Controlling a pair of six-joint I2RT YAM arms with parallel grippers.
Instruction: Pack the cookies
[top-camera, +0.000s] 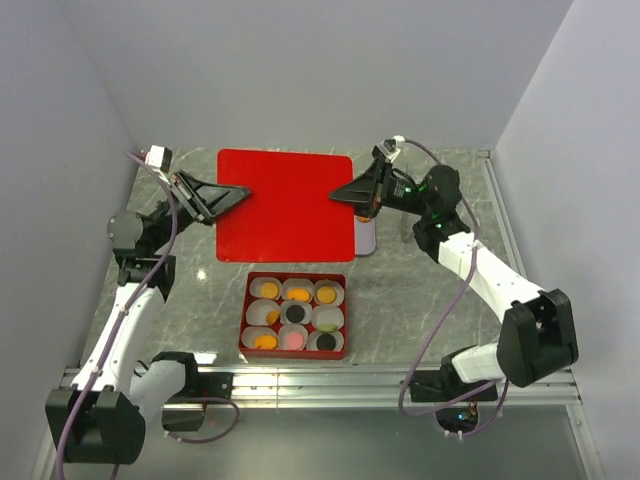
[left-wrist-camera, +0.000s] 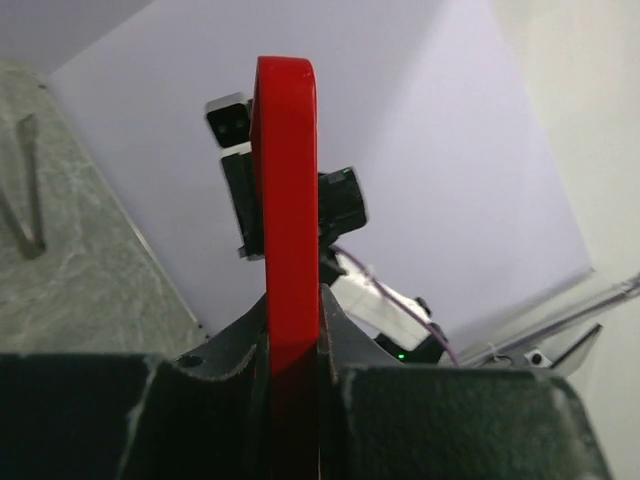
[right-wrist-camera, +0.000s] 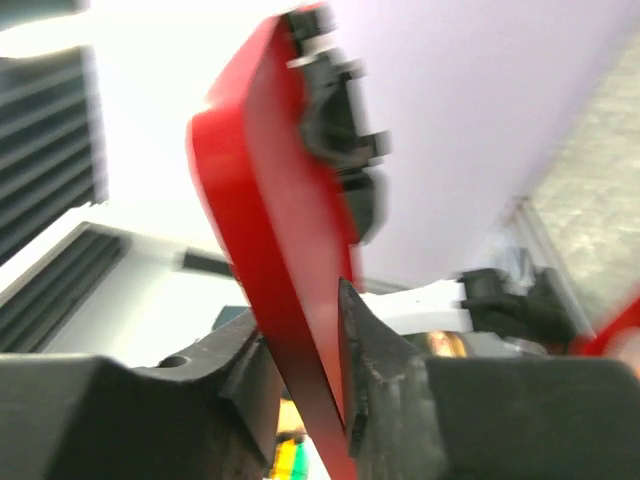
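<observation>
Cookies (top-camera: 294, 314): They sit in the white cups (top-camera: 263, 292) inside the red box (top-camera: 244, 315), near the front of the table (top-camera: 420, 300). I see orange, black and pink ones.

Cups: There are nine, in three rows of three. Most show a cookie. The right cup in the middle row looks pale, so I cannot tell if it is full.

Loose cookies: I see an orange one on the grey patch, by the right gripper.

Lid (top-camera: 285, 205): It is a flat red sheet behind the box, not over it. It lies level between the two arms. The box is open on top.

Left gripper (top-camera: 240, 192): It pinches the left edge of the lid. In its own camera the red edge (left-wrist-camera: 285, 200) runs straight up from between the two fingers, which press on both sides.

Right gripper (top-camera: 338, 194): It pinches the right edge of the lid. In its own camera the picture is blurry, but the red lid (right-wrist-camera: 250, 220) goes down between the fingers and both seem to touch it.

Grey patch: There is one under the lid's near right corner. It is a flat thing, not a shadow.

Done so far: Most of the cookies look packed into their cups, I think.

Left to do: Bring the lid over the box, line it up, and put it on. Both arms must move together so the lid stays level.
</observation>
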